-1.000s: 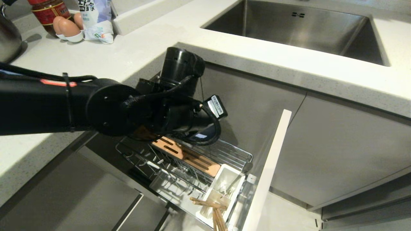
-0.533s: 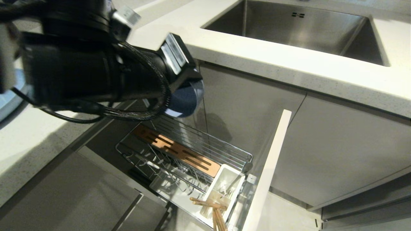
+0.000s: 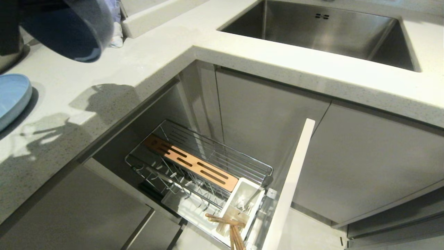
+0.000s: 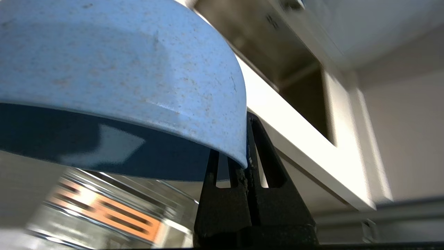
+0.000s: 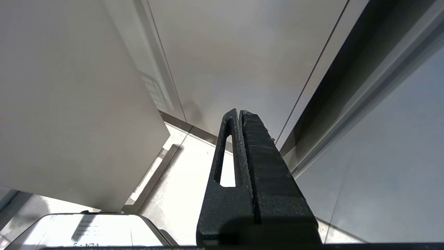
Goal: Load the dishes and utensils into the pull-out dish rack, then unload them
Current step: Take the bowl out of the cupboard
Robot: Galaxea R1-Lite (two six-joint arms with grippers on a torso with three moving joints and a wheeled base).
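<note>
1. We saw the left gripper [image 4: 247,163] clamped on the rim of the light-blue bowl [image 4: 114,73], held tilted above the white countertop [image 3: 145,62].
2. The light-blue plate [image 3: 12,95] lay on that countertop at the far left.
3. The pull-out dish rack [image 3: 208,166] stood open below, chopsticks [image 3: 229,225] in its white caddy [image 3: 239,198].
4. The right gripper [image 5: 239,114] was pressed closed, empty, beside grey cabinet fronts.

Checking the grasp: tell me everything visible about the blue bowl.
The bowl is matte light blue with faint speckles, darker on its shaded inside, and looks like plastic or ceramic. It is tilted and off the counter, at the head view's top left. The left gripper is shut on its rim, the only contact seen.
</note>
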